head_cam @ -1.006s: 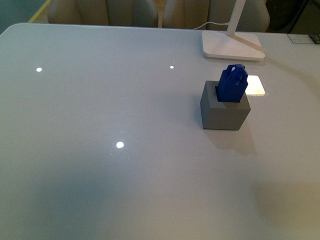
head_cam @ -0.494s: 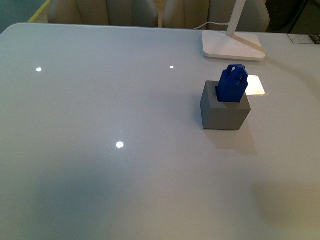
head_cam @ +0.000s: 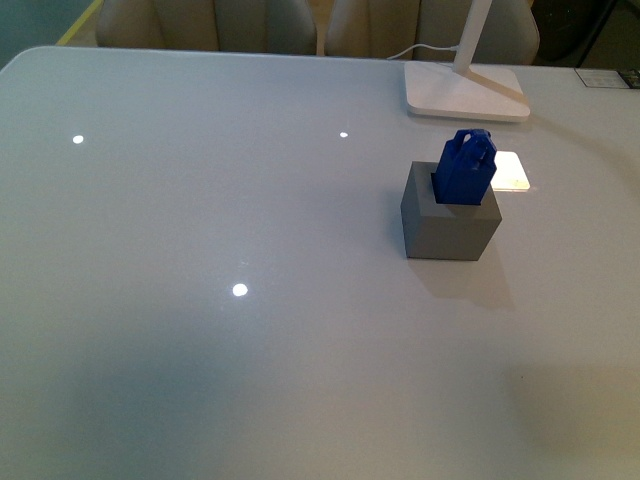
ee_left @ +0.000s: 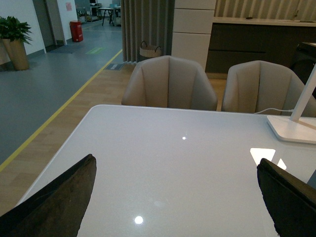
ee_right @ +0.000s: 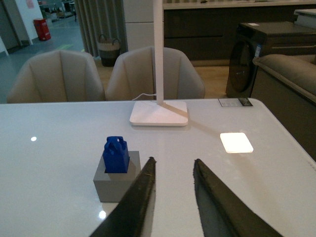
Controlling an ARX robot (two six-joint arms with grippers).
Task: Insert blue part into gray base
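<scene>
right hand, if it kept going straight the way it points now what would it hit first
Probably nothing soon. The right hand points over bare table, passing beside the gray base holding the blue part. Further along sits the lamp foot, slightly off line; depth is unclear.

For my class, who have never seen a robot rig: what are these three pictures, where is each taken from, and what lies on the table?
This is a two-armed robot. One picture looks from its body; the others come from cameras on each wrist. On the white table stands a gray base with a blue part sitting in its top hole, its upper half sticking out. Behind it is a white lamp foot. The dark prongs are the fingers of each arm's gripping end: the left end effector spread wide, the right end effector slightly apart. Neither holds anything.
</scene>
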